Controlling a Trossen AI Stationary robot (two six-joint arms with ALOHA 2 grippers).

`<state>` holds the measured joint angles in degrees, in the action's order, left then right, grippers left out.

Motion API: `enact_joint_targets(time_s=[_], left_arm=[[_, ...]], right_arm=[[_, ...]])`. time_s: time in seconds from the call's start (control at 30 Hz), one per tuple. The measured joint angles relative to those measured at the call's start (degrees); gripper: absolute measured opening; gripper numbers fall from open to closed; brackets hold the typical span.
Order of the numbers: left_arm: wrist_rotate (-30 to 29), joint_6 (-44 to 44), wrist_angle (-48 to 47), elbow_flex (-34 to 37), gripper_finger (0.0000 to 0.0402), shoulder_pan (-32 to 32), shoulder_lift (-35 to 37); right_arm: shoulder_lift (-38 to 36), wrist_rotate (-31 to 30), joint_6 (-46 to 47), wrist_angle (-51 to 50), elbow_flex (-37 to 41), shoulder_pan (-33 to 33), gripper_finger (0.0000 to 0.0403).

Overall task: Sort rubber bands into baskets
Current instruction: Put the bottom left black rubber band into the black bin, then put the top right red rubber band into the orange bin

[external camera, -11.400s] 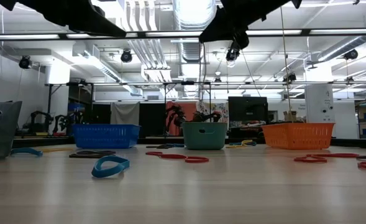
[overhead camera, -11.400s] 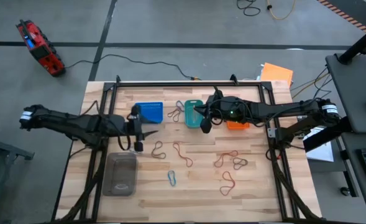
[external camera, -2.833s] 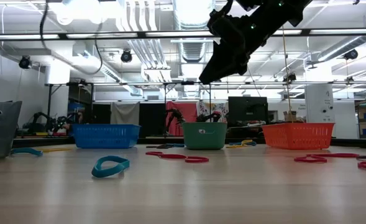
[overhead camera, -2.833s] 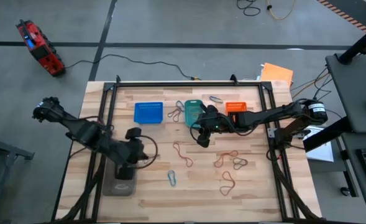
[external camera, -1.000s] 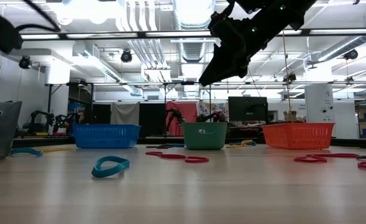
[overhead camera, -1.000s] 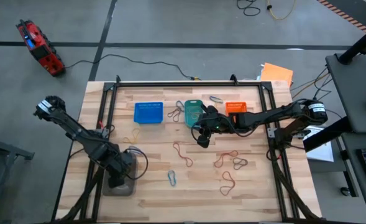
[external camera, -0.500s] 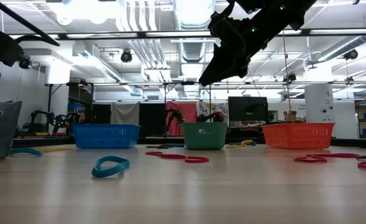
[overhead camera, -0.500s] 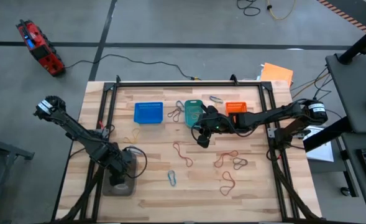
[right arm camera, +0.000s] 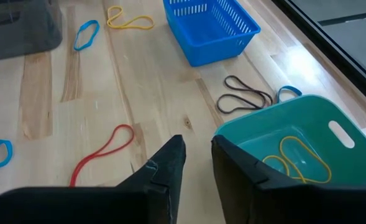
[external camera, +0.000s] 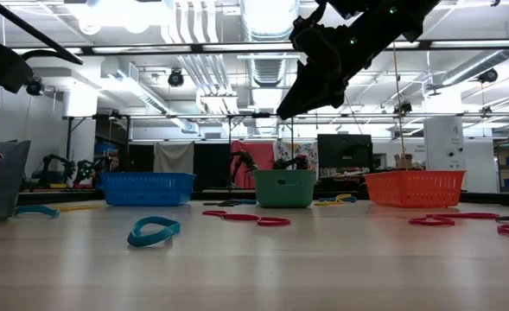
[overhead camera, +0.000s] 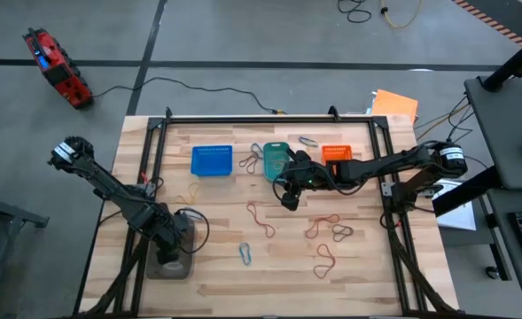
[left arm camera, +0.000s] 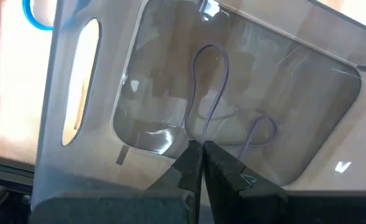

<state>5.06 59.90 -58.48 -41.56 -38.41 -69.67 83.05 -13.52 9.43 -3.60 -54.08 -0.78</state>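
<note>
Clear grey plastic container (left arm camera: 189, 93) sits under the left gripper (left arm camera: 201, 163), whose fingers pinch a grey rubber band (left arm camera: 209, 87) (it hangs inside). Right gripper (right arm camera: 195, 163) hovers beside the teal basket (right arm camera: 294, 140), fingers slightly apart, holding nothing.

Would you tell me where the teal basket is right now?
In the high view the teal basket sits at the table's far edge, between the blue basket and the orange basket, beside the right gripper.
</note>
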Motion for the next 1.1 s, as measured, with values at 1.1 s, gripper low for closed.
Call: enact_joint_targets(time_s=[1.1], left_arm=[[-10.6, -1.1, 1.1, -7.4, 0.0105, 0.0, 0.0]], right_arm=[[0.0, 0.0, 0.8, 0.0, 0.0, 0.0, 0.0086]])
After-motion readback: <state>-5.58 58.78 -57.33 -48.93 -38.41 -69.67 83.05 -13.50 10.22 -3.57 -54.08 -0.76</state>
